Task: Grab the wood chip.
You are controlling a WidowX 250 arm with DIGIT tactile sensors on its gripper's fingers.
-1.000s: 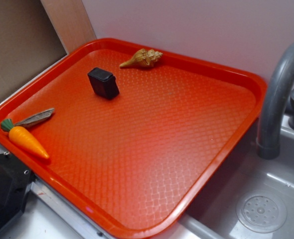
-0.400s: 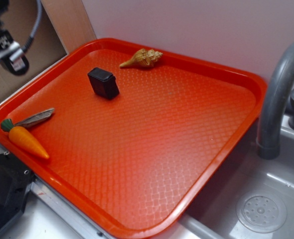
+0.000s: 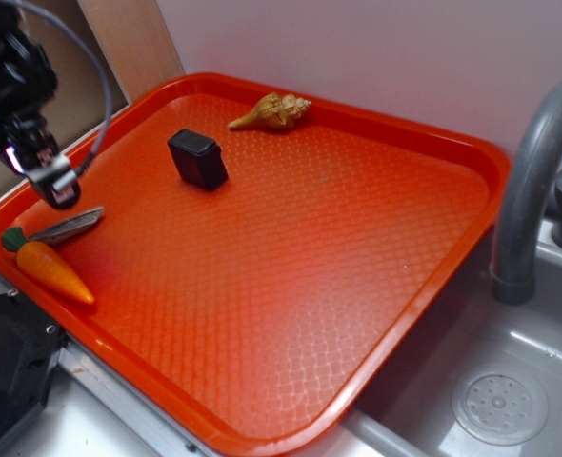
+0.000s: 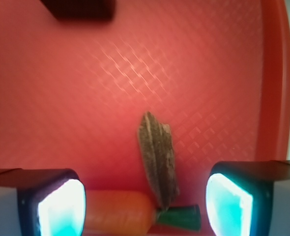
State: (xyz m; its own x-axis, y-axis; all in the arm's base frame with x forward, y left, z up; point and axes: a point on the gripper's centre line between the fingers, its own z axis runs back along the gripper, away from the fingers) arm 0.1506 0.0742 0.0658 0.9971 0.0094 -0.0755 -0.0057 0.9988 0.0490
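Observation:
The wood chip (image 3: 67,227) is a thin grey-brown sliver lying flat at the left end of the orange tray (image 3: 291,314), its near tip touching the green top of the toy carrot (image 3: 52,269). My gripper (image 3: 52,183) hangs just above and behind the chip. In the wrist view the chip (image 4: 158,160) lies between my spread fingers, closer to the right one, with the carrot (image 4: 118,211) crosswise below it. My gripper (image 4: 145,206) is open and empty, and its pads (image 4: 61,209) glow cyan.
A black block (image 3: 197,158) stands on the tray's far left part and shows at the wrist view's top edge (image 4: 78,9). A tan seashell (image 3: 271,111) lies by the back rim. A grey faucet (image 3: 533,171) and sink drain (image 3: 498,405) are at the right.
The gripper entered from the upper left and came down and to the right, and now hangs just over the wood chip. The chip, carrot, block and shell have not moved.

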